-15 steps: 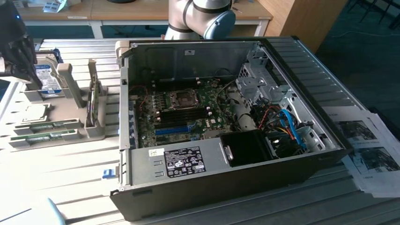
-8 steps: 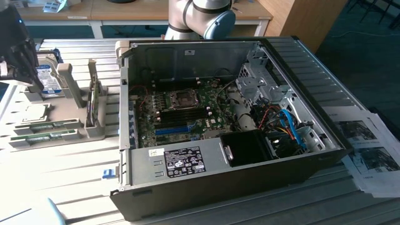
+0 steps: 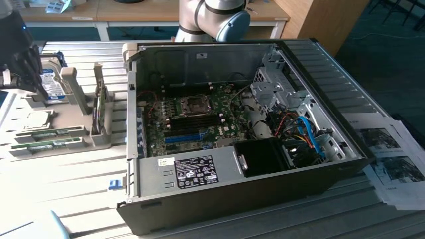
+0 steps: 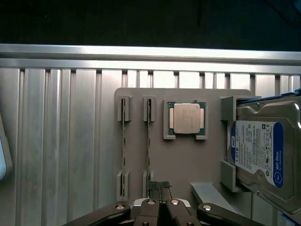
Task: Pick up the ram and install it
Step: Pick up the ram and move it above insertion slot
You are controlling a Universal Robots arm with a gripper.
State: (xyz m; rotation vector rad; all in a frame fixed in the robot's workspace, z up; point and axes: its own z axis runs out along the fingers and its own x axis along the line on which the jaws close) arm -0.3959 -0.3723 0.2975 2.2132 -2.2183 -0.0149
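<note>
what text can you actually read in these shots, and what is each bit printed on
"WD Blue": on the blue and white label of the hard drive, wrist view.
Larger characters at that label's edge, possibly "1.0 TB": not sure.
Remaining fine print on that label: too small to read.
Power supply sticker, exterior view: too small to read.
Processor chip: no legible marking.
Printed sheets: blurred, unreadable.
</note>
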